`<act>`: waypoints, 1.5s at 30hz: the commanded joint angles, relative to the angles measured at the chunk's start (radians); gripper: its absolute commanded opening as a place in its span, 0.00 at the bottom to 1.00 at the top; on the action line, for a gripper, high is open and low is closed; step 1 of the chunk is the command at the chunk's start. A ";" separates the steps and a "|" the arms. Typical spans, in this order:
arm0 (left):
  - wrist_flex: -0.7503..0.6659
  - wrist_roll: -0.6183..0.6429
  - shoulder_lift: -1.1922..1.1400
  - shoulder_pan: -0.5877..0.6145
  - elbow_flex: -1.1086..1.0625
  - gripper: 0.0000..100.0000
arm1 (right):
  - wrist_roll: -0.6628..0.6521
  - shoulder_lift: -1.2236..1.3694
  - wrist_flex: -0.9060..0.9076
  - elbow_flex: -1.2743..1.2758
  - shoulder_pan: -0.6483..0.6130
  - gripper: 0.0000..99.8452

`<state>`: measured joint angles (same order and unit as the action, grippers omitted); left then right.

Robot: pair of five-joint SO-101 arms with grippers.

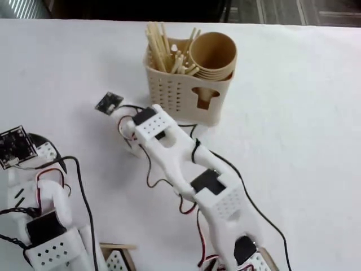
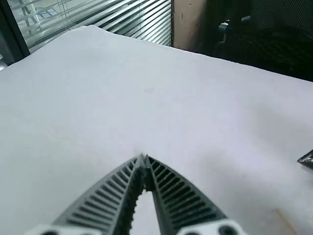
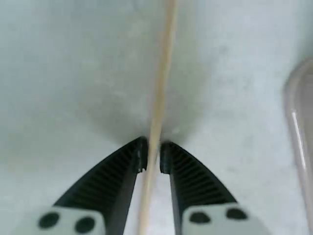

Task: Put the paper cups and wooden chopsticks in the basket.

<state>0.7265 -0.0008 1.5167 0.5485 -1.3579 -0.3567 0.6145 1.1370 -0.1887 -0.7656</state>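
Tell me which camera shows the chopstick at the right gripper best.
The right wrist view: the chopstick runs lengthwise between the fingertips of the right gripper, over the table. In the high view that arm's wrist covers the spot; the left wrist view faces the shut left gripper and table elsewhere.

Smooth pale wooden chopstick (image 3: 161, 73), matt tan paper cups (image 1: 214, 56), perforated cream plastic basket (image 1: 180, 96), matt white table (image 1: 293, 141)

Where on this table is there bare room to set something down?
Bare white table right of the beige perforated plastic basket, and far left of it. Crowded beside the basket where the right arm has its jaws pinching a wooden chopstick.
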 commanded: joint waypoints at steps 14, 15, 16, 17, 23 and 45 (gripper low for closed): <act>-0.011 -0.008 0.015 -0.010 0.009 0.02 | 0.101 -0.206 0.437 -0.519 0.039 0.02; -0.011 -0.008 0.015 -0.010 0.009 0.02 | 0.115 -0.232 0.449 -0.549 0.042 0.02; -0.011 -0.008 0.015 -0.010 0.009 0.02 | 0.126 -0.260 0.456 -0.577 0.051 0.02; -0.011 -0.008 0.015 -0.010 0.009 0.02 | 0.135 -0.288 0.456 -0.605 0.061 0.02; -0.011 -0.008 0.015 -0.010 0.009 0.02 | 0.189 -0.410 0.360 -0.770 0.145 0.02; -0.014 -0.009 0.015 -0.010 0.009 0.02 | 0.400 -0.278 -0.262 -0.789 0.363 0.02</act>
<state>0.7265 -0.0008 1.5167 0.5485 -1.3579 0.0284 0.3153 0.9206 -0.9774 -0.4281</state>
